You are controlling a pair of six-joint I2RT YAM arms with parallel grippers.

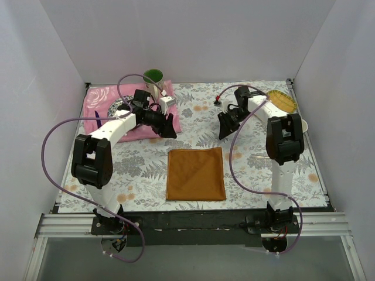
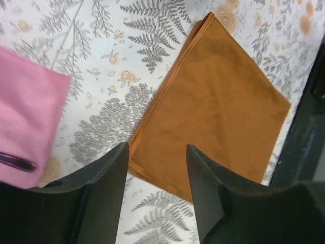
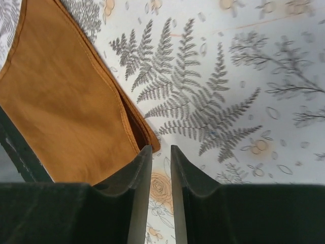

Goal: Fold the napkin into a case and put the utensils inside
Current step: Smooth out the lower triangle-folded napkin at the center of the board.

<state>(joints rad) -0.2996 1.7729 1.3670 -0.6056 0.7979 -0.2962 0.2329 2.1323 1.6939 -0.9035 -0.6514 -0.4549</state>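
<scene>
Rust-orange napkin (image 1: 195,174) folded flat, squarish, edges layered; L fingers (image 2: 101,203) apart, R fingers (image 3: 122,208) narrow, both empty.

**What the views keep back**

From above, the left arm (image 1: 117,126) lies across the pink cloth (image 1: 96,111) and covers part of a pale ring (image 1: 115,107) on it; what that is cannot be told. The green cup (image 1: 153,76) shows only its top behind that arm's wrist. The right arm (image 1: 258,108) seems to cover an edge of the yellow dish (image 1: 284,100), and a red speck (image 1: 218,100) is too small to name. At the left wrist, the napkin (image 2: 213,101) has its near corner hidden behind the fingers (image 2: 101,193) of the left gripper (image 2: 157,147); a purple streak (image 2: 15,162) is blurred. At the right wrist, the napkin (image 3: 56,101) runs off the top and left edges.
</scene>
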